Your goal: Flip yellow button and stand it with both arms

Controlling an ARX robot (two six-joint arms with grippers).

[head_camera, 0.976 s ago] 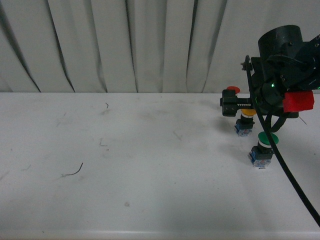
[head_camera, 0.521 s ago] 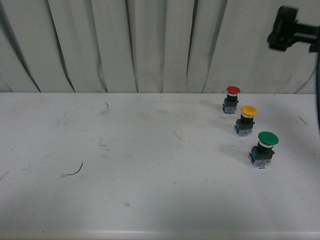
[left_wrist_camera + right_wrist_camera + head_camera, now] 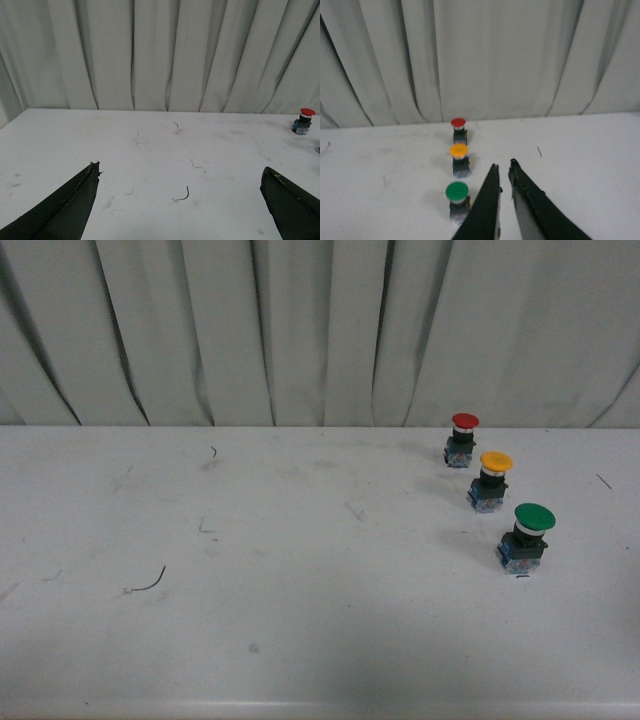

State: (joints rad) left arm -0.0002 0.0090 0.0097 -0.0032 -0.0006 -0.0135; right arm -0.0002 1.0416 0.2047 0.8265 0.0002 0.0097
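Note:
The yellow button [image 3: 494, 480] stands upright on its blue base at the right of the white table [image 3: 300, 570], cap up, between a red-capped button [image 3: 463, 438] and a green-capped one [image 3: 528, 538]. Neither arm shows in the front view. In the right wrist view the yellow button [image 3: 459, 159] stands ahead and to one side of my right gripper [image 3: 503, 165], which is shut with nothing in it and hangs apart from all three buttons. My left gripper [image 3: 180, 172] is open over bare table, far from the yellow button, which that view does not show.
The red button [image 3: 458, 128] and green button [image 3: 457, 199] flank the yellow one in a row. A small dark curved scrap [image 3: 148, 583] lies on the table's left half. Grey curtain [image 3: 300, 330] closes off the far edge.
The right arm stood over the buttons a second ago, then rose to the upper right and has now left the front view. The three buttons have not moved.

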